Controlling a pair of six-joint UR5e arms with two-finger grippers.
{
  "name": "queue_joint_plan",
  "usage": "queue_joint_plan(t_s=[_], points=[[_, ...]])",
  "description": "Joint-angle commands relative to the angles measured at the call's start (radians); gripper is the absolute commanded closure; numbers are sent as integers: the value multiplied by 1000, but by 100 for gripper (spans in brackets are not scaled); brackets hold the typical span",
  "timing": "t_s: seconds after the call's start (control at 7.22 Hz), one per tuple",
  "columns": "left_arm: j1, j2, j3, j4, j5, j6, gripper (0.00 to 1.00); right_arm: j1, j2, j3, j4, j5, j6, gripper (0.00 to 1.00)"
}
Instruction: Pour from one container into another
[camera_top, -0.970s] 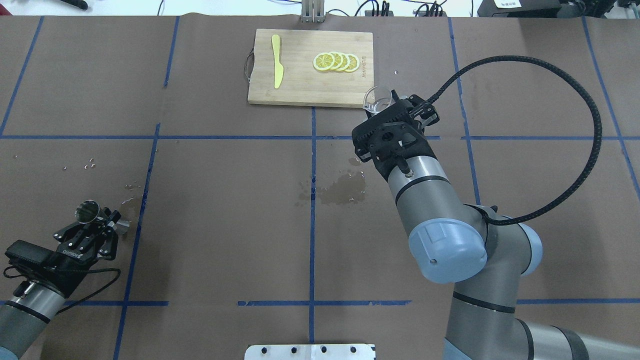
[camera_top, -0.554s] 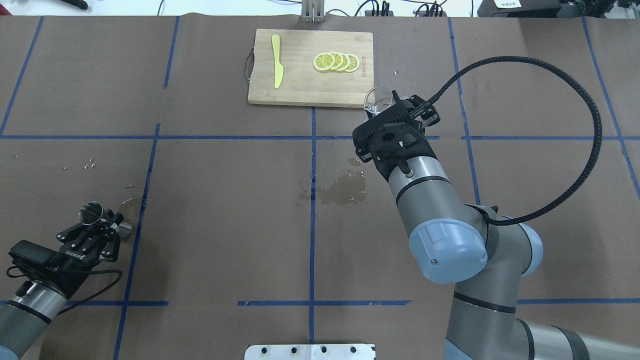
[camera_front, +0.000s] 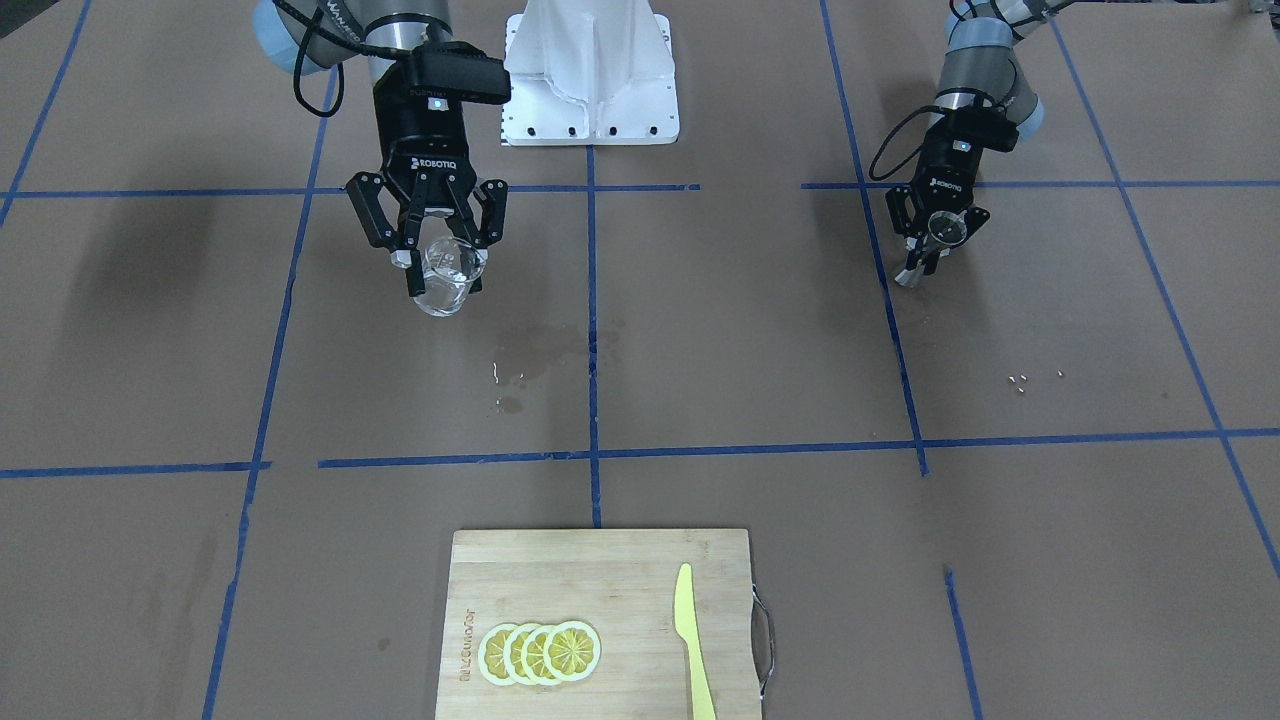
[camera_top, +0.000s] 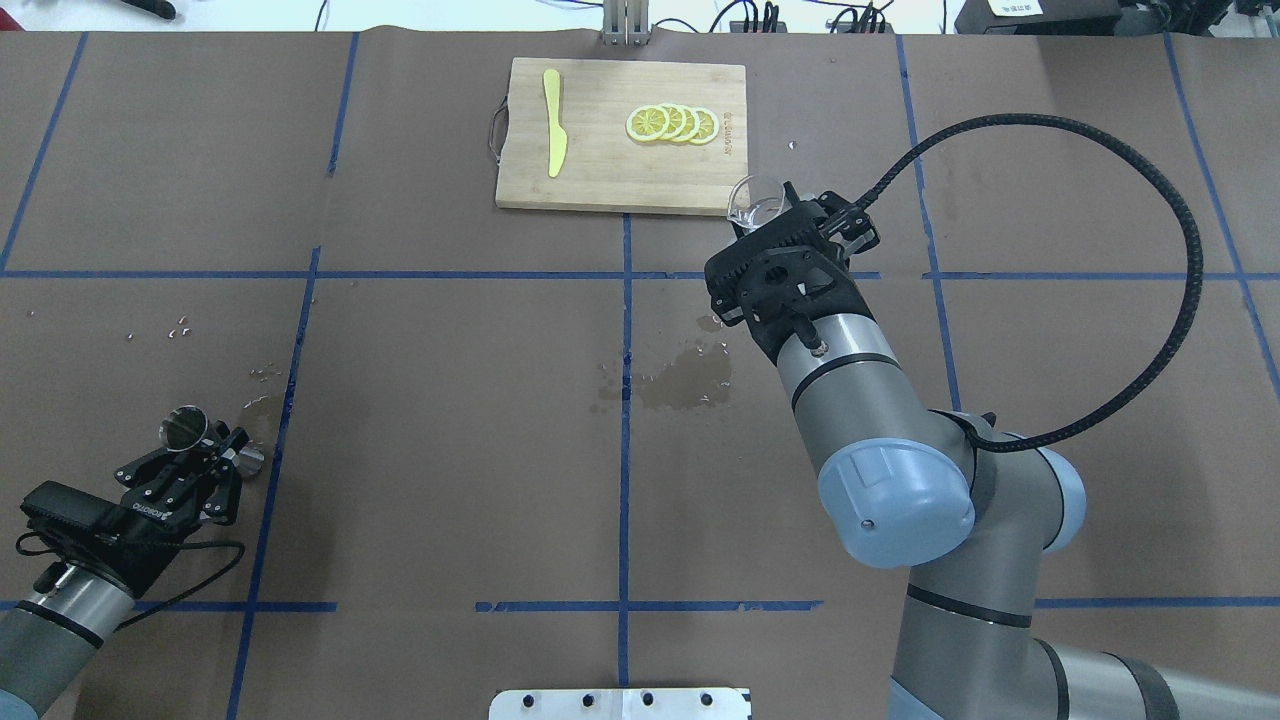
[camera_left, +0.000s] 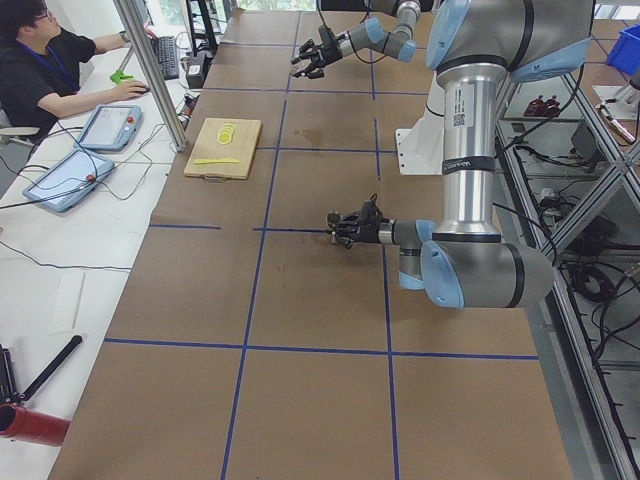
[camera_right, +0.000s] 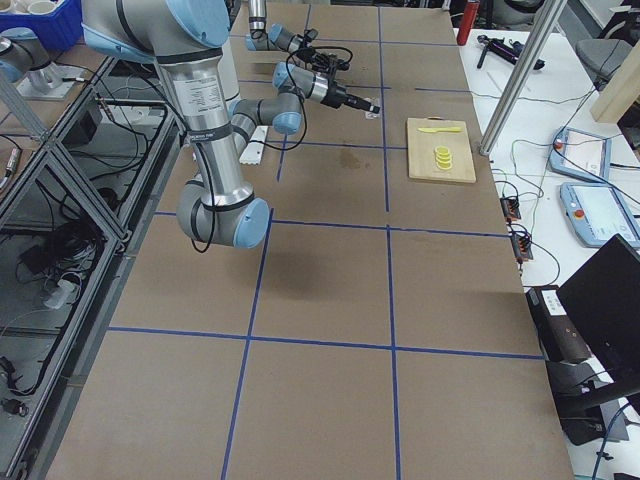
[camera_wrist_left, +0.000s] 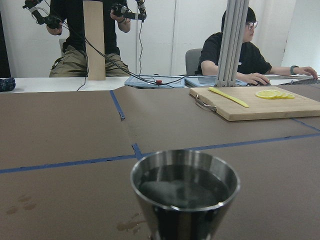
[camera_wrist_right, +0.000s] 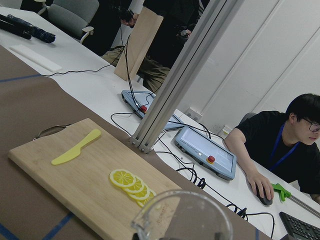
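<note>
My right gripper (camera_top: 783, 212) is shut on the clear glass cup (camera_top: 754, 196), held above the table just off the cutting board's near right corner. In the front-facing view the cup (camera_front: 446, 276) hangs between the fingers of the right gripper (camera_front: 441, 268), above the brown paper. My left gripper (camera_top: 212, 447) is shut on the waist of the steel jigger (camera_top: 184, 428), tilted low at the table's left. The jigger (camera_front: 934, 230) shows small in the front-facing view. The left wrist view shows the jigger's (camera_wrist_left: 184, 192) open mouth close up, dark and reflective inside. The cup's rim (camera_wrist_right: 183, 214) fills the right wrist view's bottom.
A wooden cutting board (camera_top: 600, 172) at the far middle carries lemon slices (camera_top: 672, 123) and a yellow knife (camera_top: 553, 125). A wet patch (camera_top: 690, 380) stains the brown paper near the centre. A person (camera_left: 40, 60) sits at a side bench beyond the board.
My left gripper has stayed in place with the jigger. The right arm and the glass cup have stayed still.
</note>
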Motion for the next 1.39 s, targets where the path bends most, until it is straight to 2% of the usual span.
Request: queue_joint_plan(t_s=[0.0, 1.11, 1.25], points=[[0, -10, 2, -1, 0, -1, 100, 0, 0, 0, 0, 0, -2, 100], [2, -37, 33, 0, 3, 12, 100, 0, 5, 0, 0, 0, -2, 100], [0, -36, 30, 0, 1, 14, 83, 0, 3, 0, 0, 0, 0, 100]])
